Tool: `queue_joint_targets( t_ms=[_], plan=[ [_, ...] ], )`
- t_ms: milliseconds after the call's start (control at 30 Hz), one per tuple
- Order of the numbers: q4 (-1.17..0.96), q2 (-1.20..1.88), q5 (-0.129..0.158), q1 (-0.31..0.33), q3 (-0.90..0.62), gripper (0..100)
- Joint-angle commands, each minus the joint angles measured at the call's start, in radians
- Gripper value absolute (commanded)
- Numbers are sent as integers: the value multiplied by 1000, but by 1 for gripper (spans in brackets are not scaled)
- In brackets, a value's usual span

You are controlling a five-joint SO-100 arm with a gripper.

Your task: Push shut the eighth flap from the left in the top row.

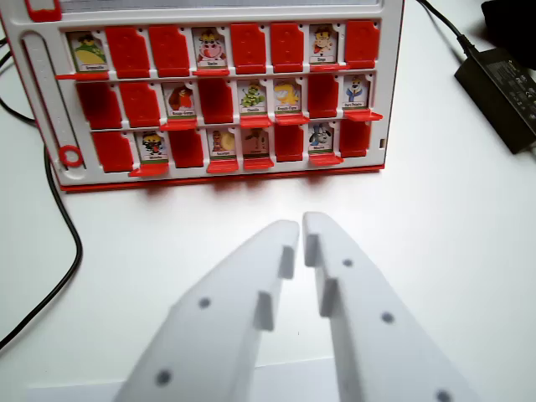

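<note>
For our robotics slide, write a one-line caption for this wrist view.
White gripper, jaws nearly closed, poised above a white table before a red flap board.

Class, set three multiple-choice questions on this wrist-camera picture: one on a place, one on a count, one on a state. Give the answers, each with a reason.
1. Where does the black power adapter lie?
A. On the table, to the right of the board in the wrist view
B. On top of the board
C. Between the hand's fingers

2. How many top-row slots show a picture card?
A. One
B. Three
C. Six

3. What does the rightmost top-row slot show?
A. A picture card
B. A plain red face
C. An empty hole

Answers:
1 A: the adapter sits beyond the right edge of the board.
2 B: cards show in the first, fourth and seventh slots.
3 B: the rightmost slot is plain red.
</note>
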State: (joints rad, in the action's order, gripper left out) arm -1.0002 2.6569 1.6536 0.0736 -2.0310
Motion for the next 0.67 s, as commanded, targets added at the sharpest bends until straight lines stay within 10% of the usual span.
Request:
queue_joint_targets(
  t_ms=[0,633],
  plan=[
    [-64,94,20,-31,9,0],
    [-225,236,34,-124,55,0]
  ],
)
